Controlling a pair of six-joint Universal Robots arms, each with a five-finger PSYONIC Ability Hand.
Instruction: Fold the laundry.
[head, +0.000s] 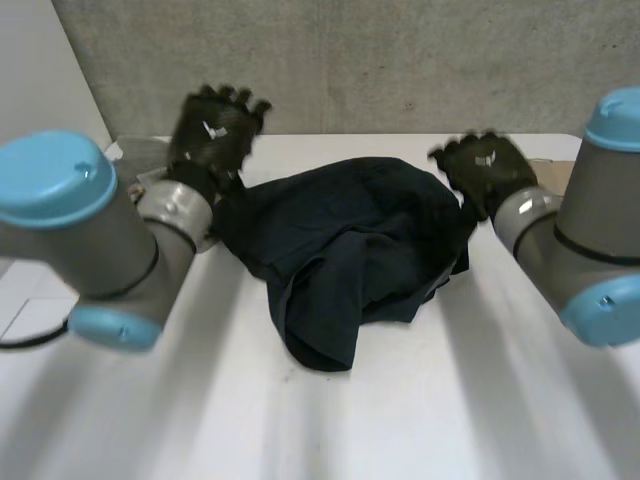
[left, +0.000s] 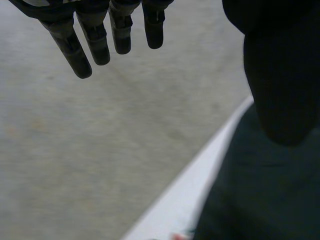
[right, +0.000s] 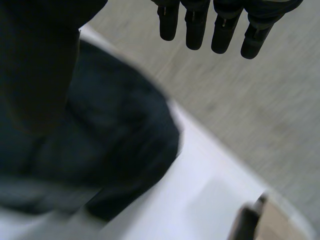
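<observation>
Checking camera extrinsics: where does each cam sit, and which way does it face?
Head view: between and behind the arms, looking down on the white table and a crumpled dark garment; both arms, left hand and right hand show.
Left wrist view: on the left wrist, looking along the palm at the grey wall; its straight fingers show.
Right wrist view: on the right wrist, facing the same wall; its straight fingers show.
Shared: all three catch the garment and the table edge.
</observation>
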